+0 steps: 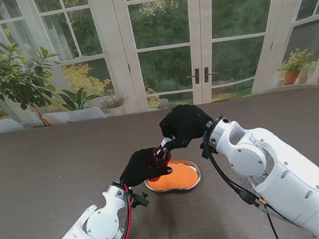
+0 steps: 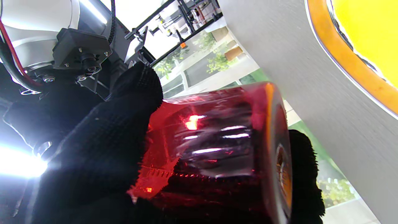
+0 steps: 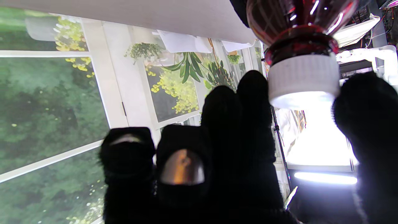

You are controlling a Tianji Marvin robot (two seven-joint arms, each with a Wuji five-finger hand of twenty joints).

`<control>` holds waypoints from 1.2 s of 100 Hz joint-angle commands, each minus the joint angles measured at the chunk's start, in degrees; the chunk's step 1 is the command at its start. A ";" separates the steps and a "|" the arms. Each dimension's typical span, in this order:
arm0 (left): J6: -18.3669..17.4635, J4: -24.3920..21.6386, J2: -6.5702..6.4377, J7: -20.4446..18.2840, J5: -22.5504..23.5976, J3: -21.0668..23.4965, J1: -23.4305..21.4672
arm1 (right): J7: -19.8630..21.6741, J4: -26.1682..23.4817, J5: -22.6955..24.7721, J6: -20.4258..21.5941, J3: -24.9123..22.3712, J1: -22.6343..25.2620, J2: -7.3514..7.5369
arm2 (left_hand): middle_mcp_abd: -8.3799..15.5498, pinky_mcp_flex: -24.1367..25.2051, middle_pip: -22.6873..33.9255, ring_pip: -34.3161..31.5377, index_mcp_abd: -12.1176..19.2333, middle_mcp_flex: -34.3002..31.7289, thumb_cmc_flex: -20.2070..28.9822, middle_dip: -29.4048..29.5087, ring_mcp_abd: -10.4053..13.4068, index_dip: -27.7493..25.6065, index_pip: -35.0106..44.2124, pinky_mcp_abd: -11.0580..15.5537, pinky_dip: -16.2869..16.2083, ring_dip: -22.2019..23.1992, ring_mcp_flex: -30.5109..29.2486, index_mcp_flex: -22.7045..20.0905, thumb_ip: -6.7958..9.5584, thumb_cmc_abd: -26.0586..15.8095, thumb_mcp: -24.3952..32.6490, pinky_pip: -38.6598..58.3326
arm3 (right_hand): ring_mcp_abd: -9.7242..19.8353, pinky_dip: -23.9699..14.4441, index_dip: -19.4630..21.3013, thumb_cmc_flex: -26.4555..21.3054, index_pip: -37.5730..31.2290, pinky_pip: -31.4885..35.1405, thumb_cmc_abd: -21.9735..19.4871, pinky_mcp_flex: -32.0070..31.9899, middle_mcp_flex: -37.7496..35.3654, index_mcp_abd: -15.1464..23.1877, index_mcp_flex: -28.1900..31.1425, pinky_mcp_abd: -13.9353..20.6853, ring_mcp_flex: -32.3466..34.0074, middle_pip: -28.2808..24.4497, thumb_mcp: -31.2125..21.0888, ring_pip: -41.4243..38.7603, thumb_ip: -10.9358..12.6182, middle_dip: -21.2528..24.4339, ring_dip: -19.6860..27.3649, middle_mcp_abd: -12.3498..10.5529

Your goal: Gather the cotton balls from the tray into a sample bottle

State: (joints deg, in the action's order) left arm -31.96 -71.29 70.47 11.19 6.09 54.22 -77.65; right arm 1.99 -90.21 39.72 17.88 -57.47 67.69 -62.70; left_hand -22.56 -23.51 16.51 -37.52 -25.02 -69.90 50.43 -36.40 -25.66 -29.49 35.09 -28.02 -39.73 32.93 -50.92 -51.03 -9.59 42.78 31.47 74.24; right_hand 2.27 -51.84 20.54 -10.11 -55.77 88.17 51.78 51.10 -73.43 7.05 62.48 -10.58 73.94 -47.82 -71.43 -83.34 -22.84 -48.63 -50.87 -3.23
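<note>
My left hand (image 1: pixel 139 167) in a black glove is shut on a dark red sample bottle (image 1: pixel 158 155), held tilted over the near left end of the tray (image 1: pixel 183 178). In the left wrist view the bottle (image 2: pixel 217 140) lies across my left hand (image 2: pixel 102 149). My right hand (image 1: pixel 184 125) reaches in from the right and pinches the white cap (image 1: pixel 165 142). The right wrist view shows the cap (image 3: pixel 303 77) on the bottle's neck (image 3: pixel 298 40), between a fingertip (image 3: pixel 252 93) and the thumb. The tray is kidney-shaped, metal-rimmed, orange inside. I cannot make out any cotton balls.
A wide brown table (image 1: pixel 48 171) carries the tray near its middle. The tray's rim (image 2: pixel 351 65) passes close beside the bottle's base in the left wrist view. Windows, glass doors and potted plants (image 1: pixel 14 80) stand beyond the table's far edge.
</note>
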 commanded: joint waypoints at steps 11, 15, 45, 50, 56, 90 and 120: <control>0.19 -0.39 0.12 -1.22 -0.16 0.01 0.08 | 1.03 -0.82 0.88 -0.25 0.41 0.28 -0.04 | 6.86 0.96 1.56 -0.43 16.72 -4.73 9.45 0.73 0.93 0.04 7.38 2.03 -1.09 0.43 0.13 -9.59 -1.48 -12.80 16.79 2.21 | 1.81 -0.43 1.41 -0.65 -4.48 3.84 -1.83 1.45 -5.34 3.06 4.92 -1.23 1.60 -1.56 -0.18 -4.27 2.06 -1.36 -1.46 -0.47; 0.19 -0.38 0.11 -1.26 -0.13 0.01 0.08 | 0.98 -0.86 1.06 -0.30 0.45 0.29 -0.03 | 6.94 0.96 1.60 -0.43 16.59 -4.78 9.49 0.70 0.95 0.04 7.38 2.04 -1.09 0.42 0.14 -9.56 -1.48 -12.72 16.82 2.21 | 2.08 -0.38 1.70 -0.55 -4.65 3.95 -2.06 1.67 -5.79 3.04 5.39 -1.27 1.62 -1.67 -0.15 -4.61 2.29 -1.46 -1.59 -0.48; 0.21 -0.37 0.01 -1.46 0.05 0.02 0.07 | 1.06 -1.03 1.56 -1.13 1.20 0.05 -0.04 | 6.88 1.03 1.58 -0.40 16.64 -4.75 9.42 0.72 0.89 0.03 7.42 2.05 -1.08 0.41 0.17 -9.61 -1.50 -12.74 16.84 2.17 | 2.52 0.00 6.65 1.07 -4.13 5.29 -5.61 3.71 -9.08 2.33 10.00 -1.97 1.59 -3.31 0.75 -7.93 7.95 -2.72 -2.83 -0.12; 0.20 -0.35 0.03 -1.43 0.05 0.01 0.09 | 1.15 -1.03 1.60 -1.24 1.33 -0.01 -0.02 | 6.89 0.98 1.57 -0.39 16.62 -4.74 9.44 0.72 0.90 0.06 7.39 2.03 -1.09 0.41 0.20 -9.55 -1.50 -12.75 16.85 2.20 | 2.91 0.10 8.20 1.33 -3.43 5.39 -5.94 3.94 -9.12 2.20 10.38 -2.00 1.59 -3.69 0.83 -8.17 9.07 -2.59 -2.91 -0.16; 0.13 -0.30 0.05 -1.36 0.07 -0.01 0.13 | 1.06 -0.99 1.72 -1.50 1.51 -0.03 -0.05 | 6.86 0.98 1.57 -0.39 16.66 -4.74 9.42 0.72 0.87 0.05 7.41 2.03 -1.10 0.41 0.18 -9.60 -1.51 -12.75 16.85 2.20 | 2.76 0.14 10.48 1.56 -2.69 5.58 -6.26 4.17 -9.21 1.94 10.85 -2.08 1.61 -4.19 1.05 -8.39 10.25 -2.38 -3.00 -0.01; 0.04 -0.12 0.12 -1.18 0.11 -0.07 0.17 | 0.71 -0.81 2.17 -3.02 2.18 0.09 -0.14 | 6.91 1.07 1.56 -0.37 16.69 -4.71 9.43 0.72 0.85 0.08 7.40 2.05 -1.09 0.40 0.24 -9.57 -1.52 -12.83 16.83 2.15 | 3.46 0.48 15.28 3.16 -7.24 6.95 -8.56 7.22 -9.65 1.65 12.94 -3.13 1.58 -11.91 3.02 -11.86 10.49 -1.91 -4.55 0.67; -0.03 -0.05 0.17 -1.08 0.09 -0.13 0.19 | 0.00 -0.83 2.11 -4.40 2.42 0.38 -0.34 | 6.85 1.03 1.57 -0.37 16.51 -4.71 9.49 0.72 0.92 0.11 7.35 2.01 -1.11 0.41 0.29 -9.48 -1.52 -12.80 16.78 2.17 | 2.04 0.92 15.54 4.10 -15.06 8.06 -15.34 9.59 -9.82 0.44 13.82 -4.59 1.48 -19.77 6.79 -14.78 11.54 -0.65 -5.74 2.59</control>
State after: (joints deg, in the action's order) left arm -31.98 -71.03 70.30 10.99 6.27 54.08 -77.59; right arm 1.04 -90.73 41.73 13.66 -55.36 67.59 -62.73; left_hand -22.56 -23.50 16.51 -37.52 -25.02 -69.90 50.43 -36.35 -25.66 -29.44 35.30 -28.02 -39.74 32.93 -50.92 -51.03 -9.68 42.78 31.47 74.24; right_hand 0.98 -51.81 34.16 -5.73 -65.31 91.68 38.09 58.77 -78.02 7.18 71.15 -12.58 75.43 -62.91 -64.76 -93.74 -13.80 -49.24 -55.37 -2.61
